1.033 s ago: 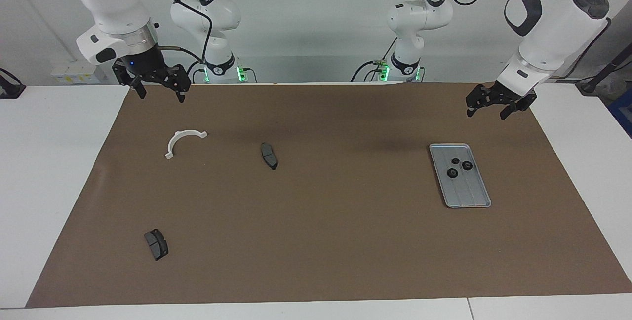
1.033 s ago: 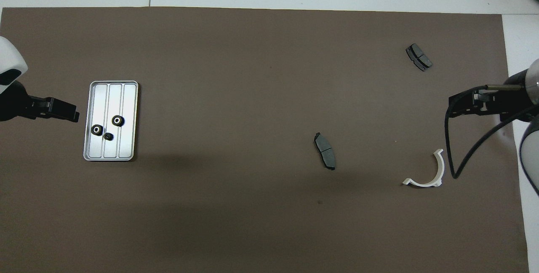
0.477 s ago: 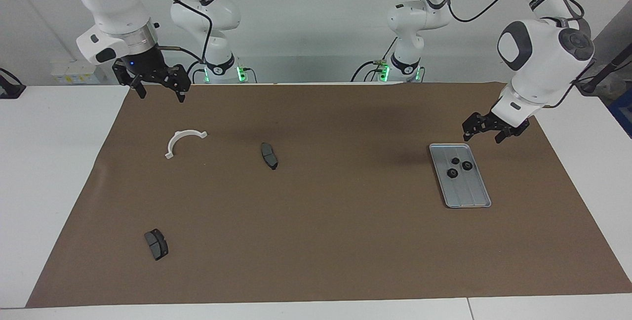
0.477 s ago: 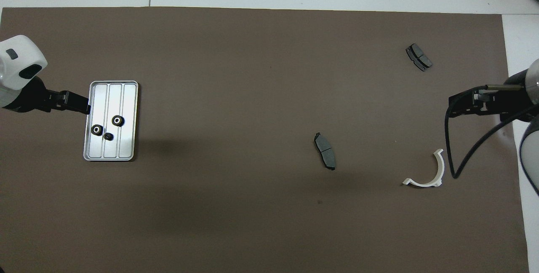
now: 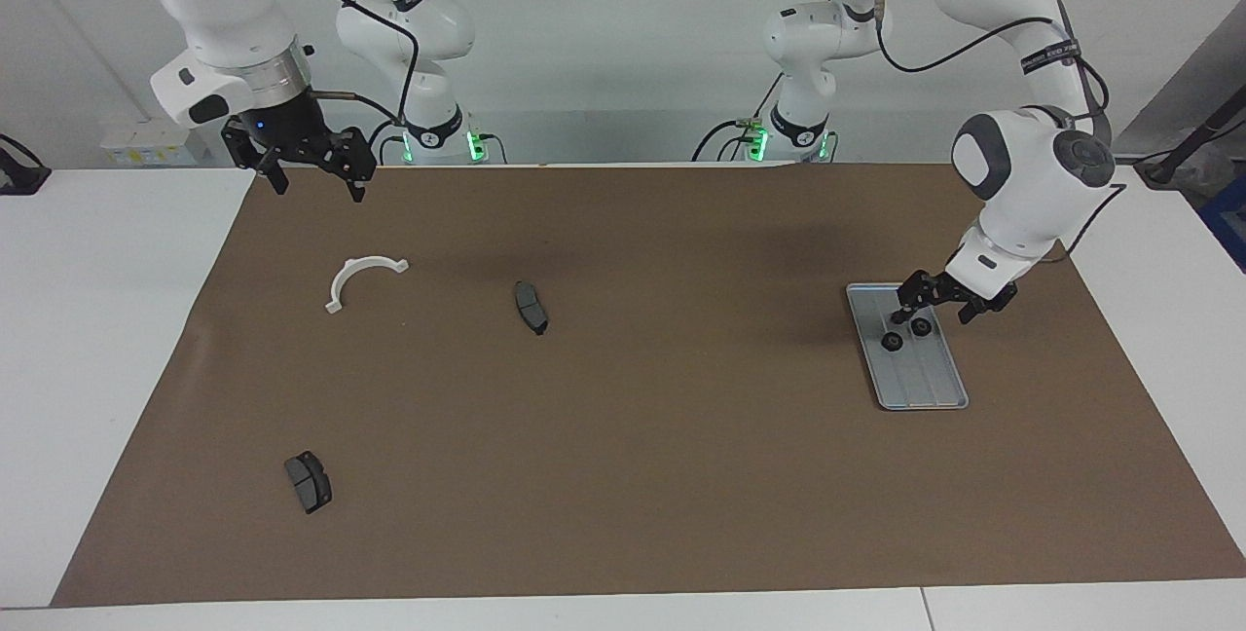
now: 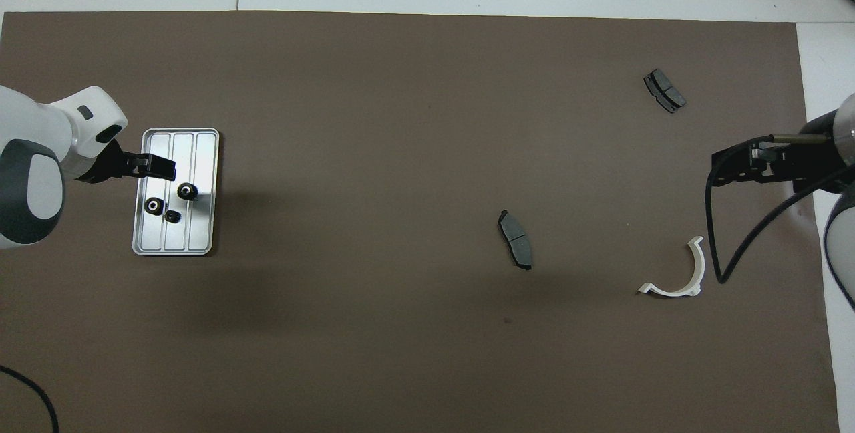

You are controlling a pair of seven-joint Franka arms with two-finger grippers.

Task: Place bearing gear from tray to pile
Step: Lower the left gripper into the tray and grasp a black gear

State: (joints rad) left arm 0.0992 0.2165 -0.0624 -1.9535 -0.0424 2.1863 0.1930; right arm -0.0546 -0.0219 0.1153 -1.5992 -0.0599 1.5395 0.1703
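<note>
The silver-grey tray (image 5: 925, 383) lies toward the left arm's end of the table and also shows in the overhead view (image 6: 197, 232). Three small black bearing gears (image 6: 186, 190) (image 6: 153, 206) (image 6: 172, 217) sit in it; two show in the facing view (image 5: 891, 341) (image 5: 920, 326). My left gripper (image 5: 936, 312) (image 6: 160, 167) is open and empty, low over the tray beside the gears. The pile is a white half-ring bracket (image 5: 352, 268) (image 6: 700, 266) and two dark brake pads (image 5: 531, 307) (image 5: 309, 481). My right gripper (image 5: 316, 183) (image 6: 721, 169) waits open, raised over the mat's edge near the bracket.
A brown mat (image 5: 681, 475) covers the table, with white table (image 5: 107, 339) around it. The brake pads also show in the overhead view (image 6: 515, 239) (image 6: 664, 90). A black cable (image 6: 711, 246) hangs from the right arm beside the bracket.
My left gripper has come down and moved from beside the tray to over it, close to the gears. The right arm and all parts have not moved.
</note>
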